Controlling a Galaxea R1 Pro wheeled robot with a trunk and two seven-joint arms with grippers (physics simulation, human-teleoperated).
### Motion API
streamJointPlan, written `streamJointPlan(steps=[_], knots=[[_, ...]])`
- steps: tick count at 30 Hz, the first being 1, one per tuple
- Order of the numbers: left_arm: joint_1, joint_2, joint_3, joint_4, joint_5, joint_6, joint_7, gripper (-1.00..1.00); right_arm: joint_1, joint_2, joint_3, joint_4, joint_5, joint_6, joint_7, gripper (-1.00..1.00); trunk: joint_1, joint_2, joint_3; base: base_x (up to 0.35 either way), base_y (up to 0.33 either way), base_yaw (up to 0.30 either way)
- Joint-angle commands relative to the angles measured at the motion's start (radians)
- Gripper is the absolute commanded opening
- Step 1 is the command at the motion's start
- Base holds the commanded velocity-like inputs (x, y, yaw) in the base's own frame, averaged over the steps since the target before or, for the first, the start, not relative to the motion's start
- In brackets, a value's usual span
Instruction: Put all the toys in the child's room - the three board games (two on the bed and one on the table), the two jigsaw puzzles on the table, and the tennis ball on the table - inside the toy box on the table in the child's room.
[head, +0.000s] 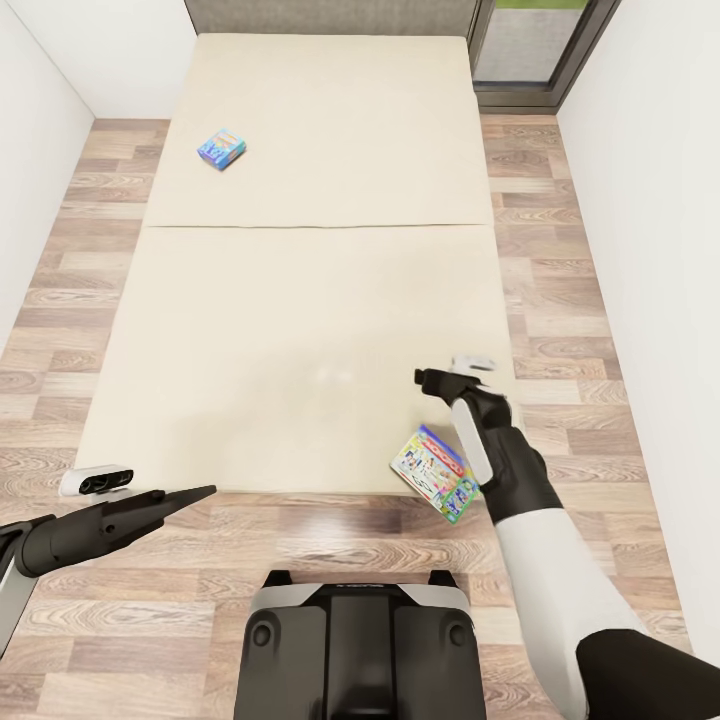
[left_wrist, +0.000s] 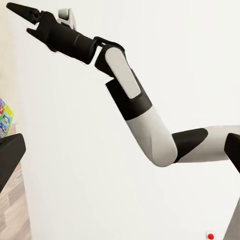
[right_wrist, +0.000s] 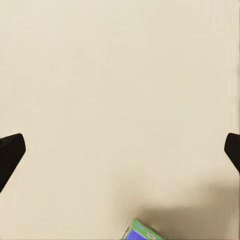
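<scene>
One small game box (head: 221, 149) lies on the bed (head: 300, 300), far back and left. The bigger game box (head: 436, 473) lies at the bed's near right corner.

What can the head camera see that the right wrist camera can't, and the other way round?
Head view alone: the whole bed, a small blue game far up it, wood floor, both arms, the left tool over the floor. Right wrist view alone: a close look down between the open right tool fingertips at bare mattress. Both: the mattress and the colourful game at its near edge.
</scene>
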Motion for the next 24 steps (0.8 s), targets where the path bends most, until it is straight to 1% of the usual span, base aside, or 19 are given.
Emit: streamJointPlan(steps=[1,3,6,7,11,16,19,20,24], knots=[[0.0,0.0,0.0,0.0,0.0,0.011,-0.004,1.0,0.009,-0.002,0.001,-0.028,-0.011,0.013,-0.009,1.0,0.001,-0.001,-0.001,0.0,0.0,0.0],[0.0,0.0,0.0,-0.001,0.0,0.011,-0.004,1.0,0.035,-0.006,-0.001,-0.08,-0.014,0.032,-0.006,1.0,0.001,-0.001,-0.001,0.0,0.0,0.0],[0.0,0.0,0.0,-0.001,0.0,0.01,-0.004,1.0,0.088,-0.02,-0.01,-0.154,-0.024,0.052,0.004,1.0,0.001,-0.001,-0.001,0.0,0.0,0.0],[0.0,0.0,0.0,-0.001,0.001,0.01,-0.004,1.0,0.128,-0.032,-0.022,-0.206,-0.035,0.061,0.015,1.0,0.001,-0.001,-0.001,0.0,0.0,-0.019],[0.0,-0.001,0.0,0.0,0.0,0.01,-0.004,1.0,0.212,-0.056,-0.051,-0.318,-0.075,0.071,0.052,1.0,0.001,-0.001,0.002,0.0,0.0,-0.053],[0.0,-0.001,0.0,0.0,-0.001,0.01,-0.004,1.0,0.343,-0.089,-0.09,-0.412,-0.145,0.078,0.132,1.0,0.001,-0.001,0.009,0.0,0.0,-0.082],[0.0,0.0,0.0,0.0,-0.001,0.009,-0.004,1.0,0.419,-0.108,-0.12,-0.436,-0.18,0.074,0.207,1.0,0.001,-0.001,0.013,0.0,0.0,-0.088],[0.0,0.0,0.0,0.0,-0.002,0.009,-0.004,1.0,0.462,-0.119,-0.147,-0.446,-0.198,0.07,0.272,1.0,0.001,-0.001,0.015,0.0,0.0,-0.085],[0.0,0.0,0.001,0.0,-0.002,0.009,-0.004,1.0,0.534,-0.133,-0.221,-0.455,-0.219,0.061,0.44,1.0,0.001,-0.001,0.021,0.0,0.0,-0.081]])
